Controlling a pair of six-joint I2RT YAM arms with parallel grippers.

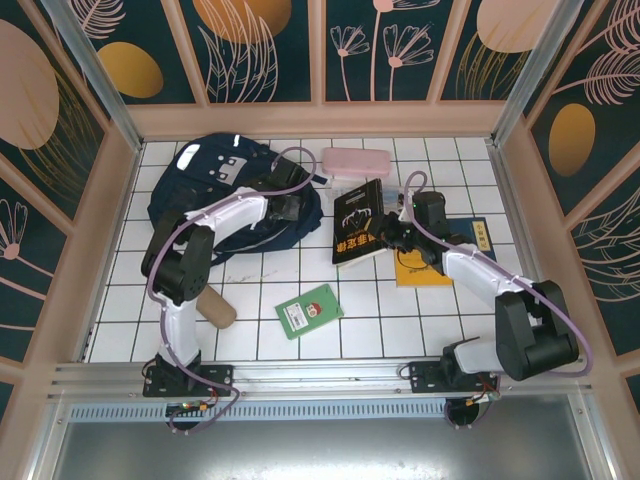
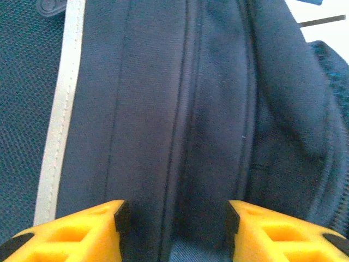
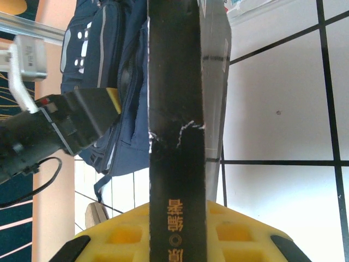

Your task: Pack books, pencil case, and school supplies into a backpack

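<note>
Currently the right end effector (image 1: 385, 237) is clenched on one edge of the black book (image 1: 358, 222), which reaches from its fingers toward the backpack (image 1: 215, 185). Under that arm, just behind the end effector, the yellow-orange book (image 1: 420, 270) lies on the white-tiled worktop (image 1: 250, 300), with the navy book (image 1: 483, 237) beside it. The left end effector (image 2: 175, 216) is released, its fingers apart right over the backpack's dark fabric. The green book (image 1: 309, 311) lies flat, nearer the arm bases than either end effector.

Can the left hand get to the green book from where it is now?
Probably yes: the left hand is open and empty over the backpack, and the green book lies uncovered on bare table.
</note>
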